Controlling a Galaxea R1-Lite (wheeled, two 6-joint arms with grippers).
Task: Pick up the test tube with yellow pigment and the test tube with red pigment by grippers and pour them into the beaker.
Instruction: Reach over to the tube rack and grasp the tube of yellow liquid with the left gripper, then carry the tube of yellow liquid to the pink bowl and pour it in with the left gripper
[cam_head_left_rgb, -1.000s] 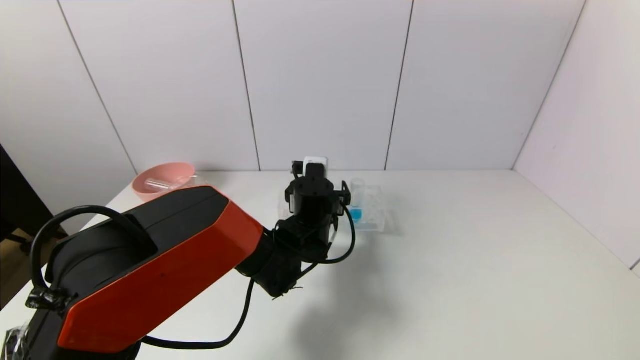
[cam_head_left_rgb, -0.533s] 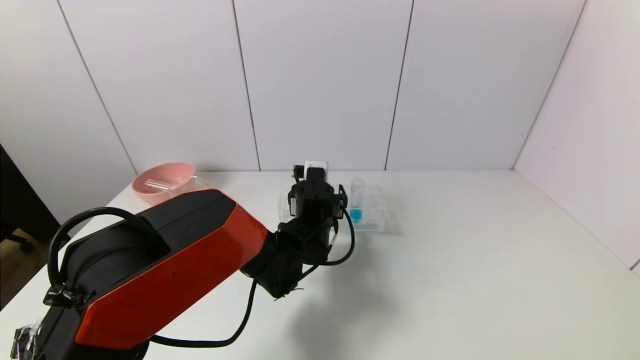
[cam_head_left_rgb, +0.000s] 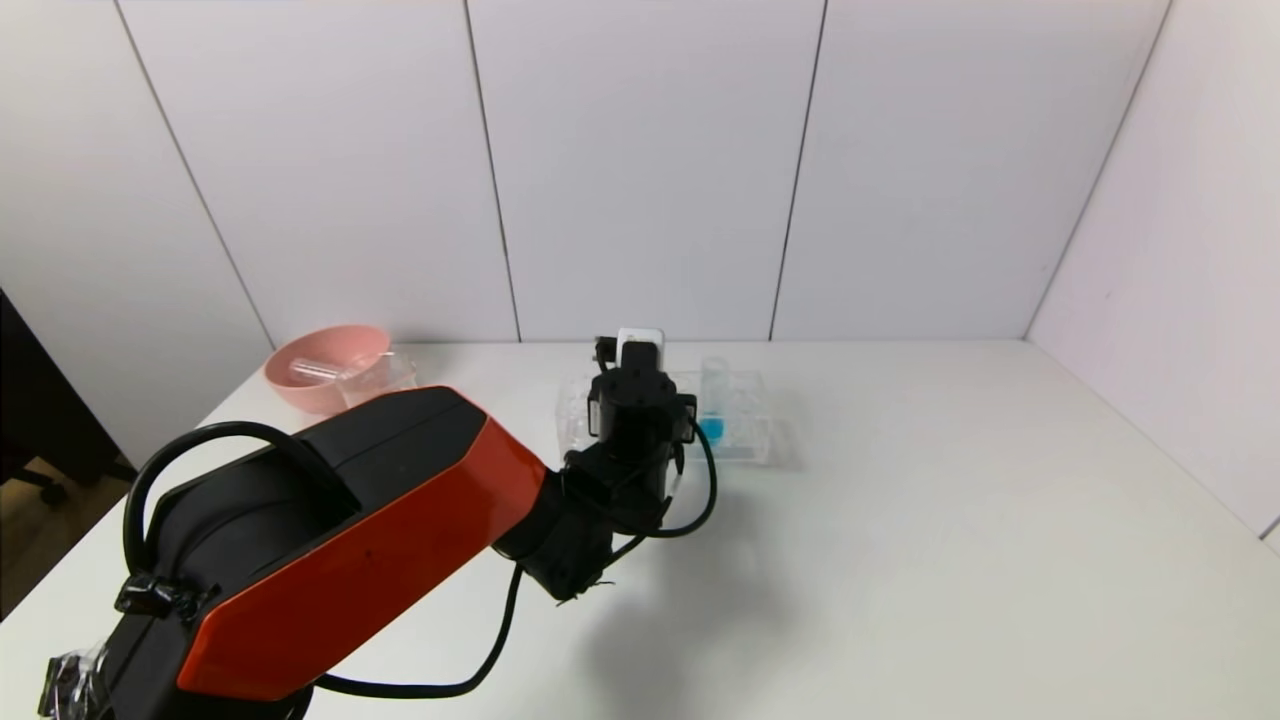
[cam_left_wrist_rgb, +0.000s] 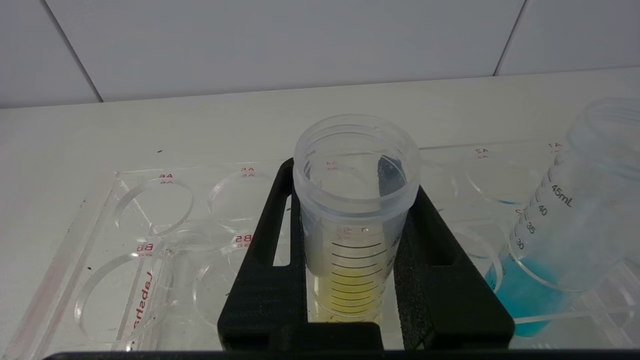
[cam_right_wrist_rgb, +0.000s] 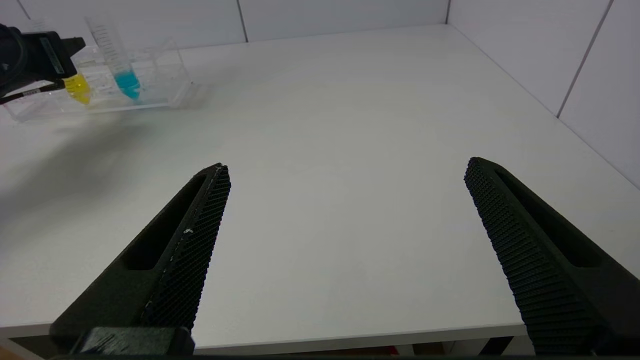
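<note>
The test tube with yellow pigment (cam_left_wrist_rgb: 356, 215) stands upright in a clear rack (cam_left_wrist_rgb: 150, 250). My left gripper (cam_left_wrist_rgb: 352, 185) is shut on it, one black finger (cam_left_wrist_rgb: 265, 280) pressed to each side of the tube. From the head view the gripper (cam_head_left_rgb: 638, 400) reaches over the rack (cam_head_left_rgb: 745, 440) and hides the tube. The yellow tip (cam_right_wrist_rgb: 77, 87) shows in the right wrist view below the left gripper (cam_right_wrist_rgb: 35, 55). The beaker (cam_head_left_rgb: 378, 375) stands at the far left beside a pink bowl. The test tube with red pigment is out of view. My right gripper (cam_right_wrist_rgb: 346, 165) hangs open and empty over the table's front edge.
A tube with blue liquid (cam_left_wrist_rgb: 560, 235) stands in the rack right beside the held tube, also visible as the blue tube (cam_head_left_rgb: 712, 410) in the head view. The pink bowl (cam_head_left_rgb: 325, 365) sits at the back left corner with a clear tube lying in it. Walls close the back and right.
The left gripper has closed from wide open onto the yellow tube. The arm has edged a little forward and right toward the rack.
</note>
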